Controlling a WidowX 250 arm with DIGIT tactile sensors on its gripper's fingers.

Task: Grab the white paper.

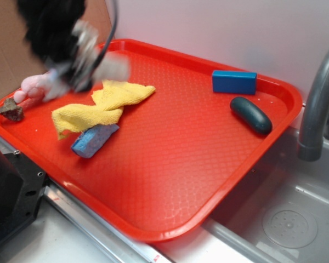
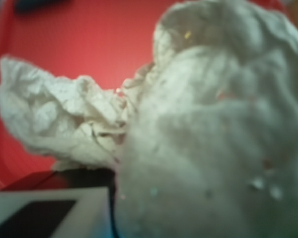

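The white paper (image 2: pixel 203 139) is a wrinkled off-white wad that fills most of the wrist view, very close to the camera, with the red tray (image 2: pixel 79 44) behind it. In the exterior view it is a blurred pale patch (image 1: pixel 114 67) at the tip of my gripper (image 1: pixel 90 68), over the tray's far left part, just above the yellow cloth. My gripper looks shut on the paper. One pale finger (image 2: pixel 64 208) shows at the bottom left of the wrist view; the other is hidden behind the wad. The arm is motion-blurred.
On the red tray (image 1: pixel 170 181) lie a yellow cloth (image 1: pixel 101 107), a blue sponge (image 1: pixel 94 139), a pink toy (image 1: pixel 35 85), a brown lump (image 1: pixel 11 109), a blue block (image 1: pixel 233 81) and a dark oval object (image 1: pixel 250 115). A grey faucet (image 1: pixel 318 104) and sink (image 1: pixel 285 219) stand at the right.
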